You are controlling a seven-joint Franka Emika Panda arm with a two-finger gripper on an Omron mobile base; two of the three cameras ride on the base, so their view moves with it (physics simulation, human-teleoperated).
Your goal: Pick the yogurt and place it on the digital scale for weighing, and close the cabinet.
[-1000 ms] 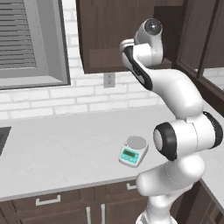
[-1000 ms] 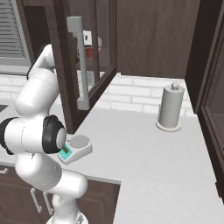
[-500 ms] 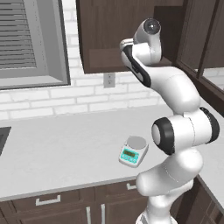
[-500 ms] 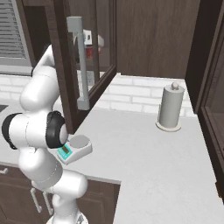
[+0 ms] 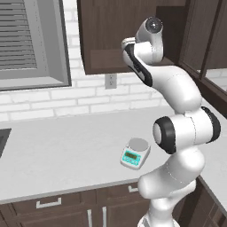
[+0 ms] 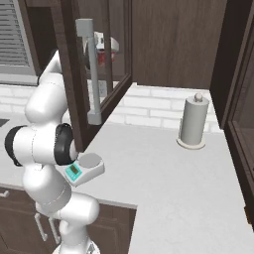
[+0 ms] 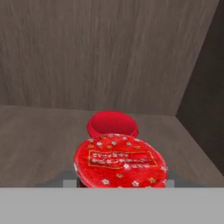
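Note:
The yogurt (image 7: 120, 162), dark red with a bright red starred lid, stands on the cabinet shelf right in front of the hand. My gripper (image 7: 120, 181) is shut on it, with a grey fingertip (image 7: 70, 180) at each side of the lid. Through the door's glass, the white hand (image 6: 107, 42) shows above the red yogurt (image 6: 102, 57). The cabinet's glass-panelled door (image 6: 74, 74) stands swung open, its long metal handle (image 6: 92, 74) facing out. The digital scale (image 5: 135, 154) (image 6: 85, 167) sits bare on the counter beside the arm's base.
A second red container (image 7: 113, 124) stands just behind the yogurt on the shelf. A paper towel holder (image 6: 192, 121) is at the back of the grey counter (image 6: 163, 178). A window with blinds (image 5: 31, 44) and a wall outlet (image 5: 110, 80) lie to the left.
The gripper's fingers have closed in on the yogurt inside the cabinet. The arm has barely shifted, and the scale and door stand as before.

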